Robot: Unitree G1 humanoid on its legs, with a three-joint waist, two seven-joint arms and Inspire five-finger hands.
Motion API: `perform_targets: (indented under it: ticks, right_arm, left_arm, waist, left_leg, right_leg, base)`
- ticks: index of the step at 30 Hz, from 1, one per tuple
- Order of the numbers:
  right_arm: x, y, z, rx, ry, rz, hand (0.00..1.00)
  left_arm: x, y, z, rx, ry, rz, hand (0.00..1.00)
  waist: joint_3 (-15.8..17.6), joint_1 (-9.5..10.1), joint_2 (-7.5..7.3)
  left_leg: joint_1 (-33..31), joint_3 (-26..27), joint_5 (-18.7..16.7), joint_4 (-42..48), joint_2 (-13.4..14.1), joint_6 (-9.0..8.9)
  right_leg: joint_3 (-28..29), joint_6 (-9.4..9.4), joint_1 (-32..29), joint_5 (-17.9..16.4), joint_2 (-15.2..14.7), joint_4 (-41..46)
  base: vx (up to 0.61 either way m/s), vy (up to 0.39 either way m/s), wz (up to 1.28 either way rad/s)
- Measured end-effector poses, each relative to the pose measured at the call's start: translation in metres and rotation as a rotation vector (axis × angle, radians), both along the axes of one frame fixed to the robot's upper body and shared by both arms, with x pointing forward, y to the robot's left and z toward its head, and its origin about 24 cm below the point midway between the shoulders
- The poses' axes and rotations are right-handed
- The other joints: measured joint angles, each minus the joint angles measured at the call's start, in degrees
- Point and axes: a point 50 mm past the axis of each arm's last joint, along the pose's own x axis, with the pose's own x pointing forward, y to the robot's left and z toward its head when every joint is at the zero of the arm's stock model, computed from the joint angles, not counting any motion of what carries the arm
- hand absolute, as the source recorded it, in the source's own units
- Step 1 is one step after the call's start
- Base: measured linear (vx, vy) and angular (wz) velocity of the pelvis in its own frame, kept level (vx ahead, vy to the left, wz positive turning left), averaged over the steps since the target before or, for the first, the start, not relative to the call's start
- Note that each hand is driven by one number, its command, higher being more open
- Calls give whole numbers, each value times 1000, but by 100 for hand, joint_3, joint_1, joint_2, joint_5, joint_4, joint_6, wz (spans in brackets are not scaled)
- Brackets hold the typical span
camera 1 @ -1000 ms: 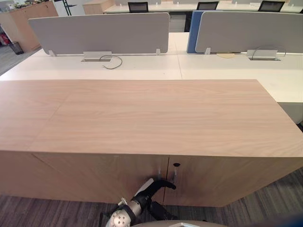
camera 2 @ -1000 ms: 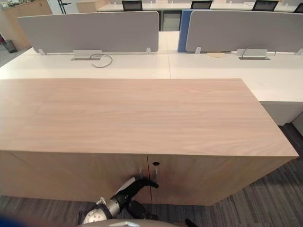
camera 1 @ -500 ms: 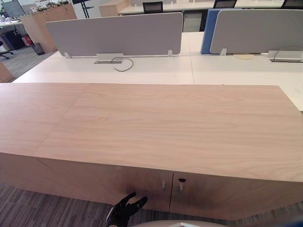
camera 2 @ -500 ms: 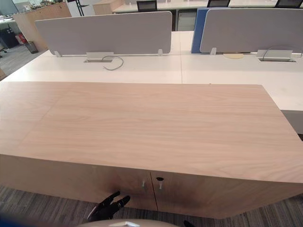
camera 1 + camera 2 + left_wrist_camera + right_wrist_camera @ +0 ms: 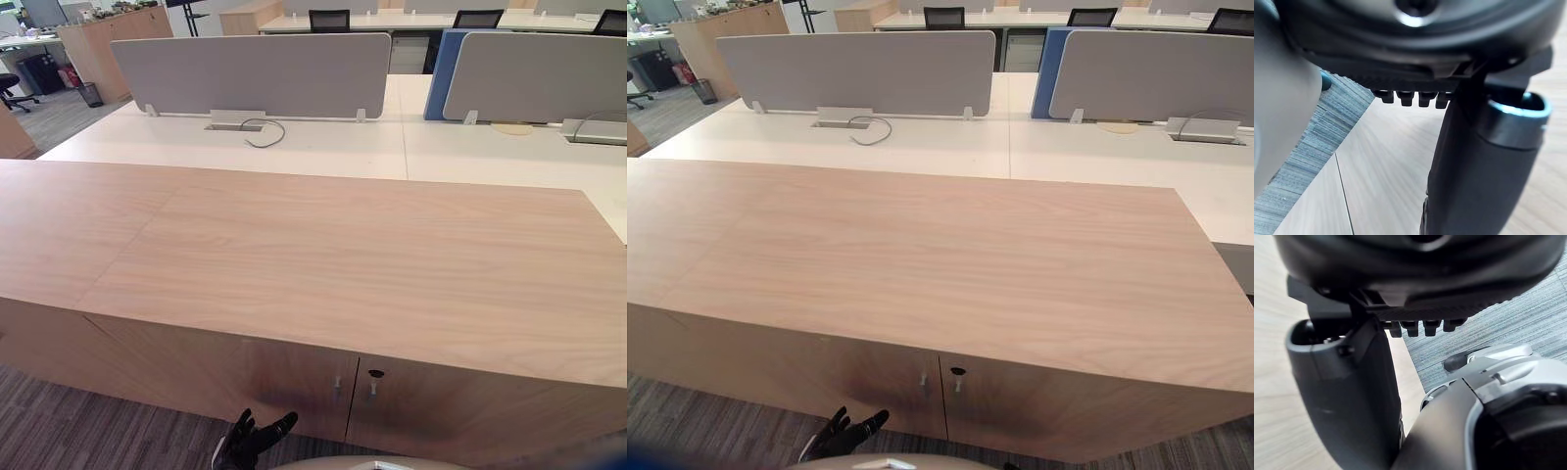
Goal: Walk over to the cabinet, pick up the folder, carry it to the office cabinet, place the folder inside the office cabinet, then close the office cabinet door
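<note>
Office cabinet (image 5: 323,255): long axis left to right across the frame, left end cut off. Twin doors (image 5: 294,384) at lower centre, shut. Left hand (image 5: 253,439) at bottom edge, fingers spread, empty. Right hand (image 5: 1352,391): fingers relaxed, empty.

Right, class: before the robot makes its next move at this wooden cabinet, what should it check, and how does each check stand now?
1. Cabinet doors flush shut: ok.
2. Left hand apart from the door handles, below them: ok.
3. Left hand open, holding nothing: ok.
4. Right hand holding nothing: ok.
5. Folder inside the cabinet: cannot tell; the shut doors hide the inside.
</note>
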Motion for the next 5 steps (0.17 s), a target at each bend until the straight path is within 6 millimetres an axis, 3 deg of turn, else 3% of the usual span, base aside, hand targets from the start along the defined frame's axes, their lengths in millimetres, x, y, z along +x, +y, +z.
perform_targets:
  ticks: [5]
  right_arm:
    - [1, 0, 0, -2, 4, 24, 100]
  left_arm:
    - [1, 0, 0, 12, 4, -31, 100]
  waist:
    - [-15, 5, -16]
  left_leg:
    - [5, -62, 21, -4, -9, -32]
  right_leg:
    - [-102, 1, 89, 1, 0, -65]
  base:
    - [9, 4, 8]
